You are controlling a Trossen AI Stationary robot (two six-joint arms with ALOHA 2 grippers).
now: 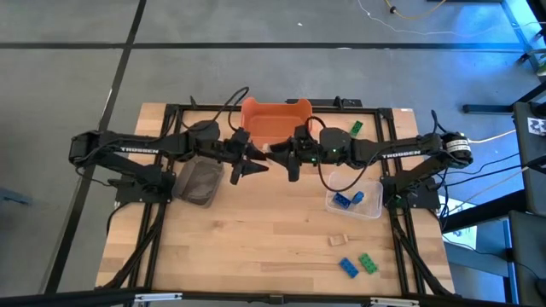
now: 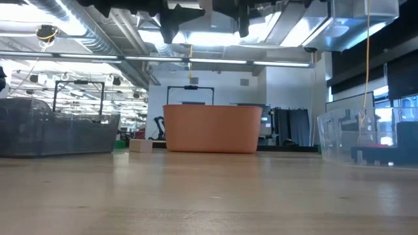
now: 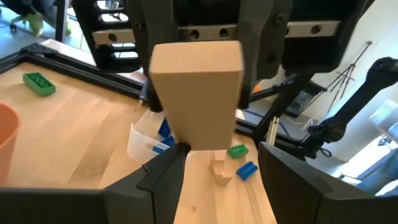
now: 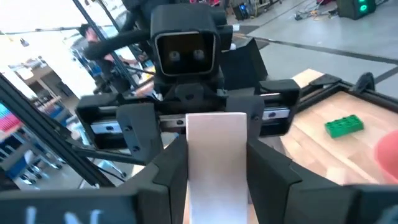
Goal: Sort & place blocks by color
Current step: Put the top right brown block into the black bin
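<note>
Heads up: the tan wood block (image 3: 196,93) is up off the table, pinched in the right gripper (image 4: 217,150), just in front of the orange tub (image 1: 275,121) at mid-table. From what I can tell, its long axis stands upright in front of your left gripper (image 3: 221,151), which sits nose to nose with it, jaws spread wide and empty, so left's the nearer free one. The block itself is plain pale wood, smooth faces and square edges, no studs showing.
</note>
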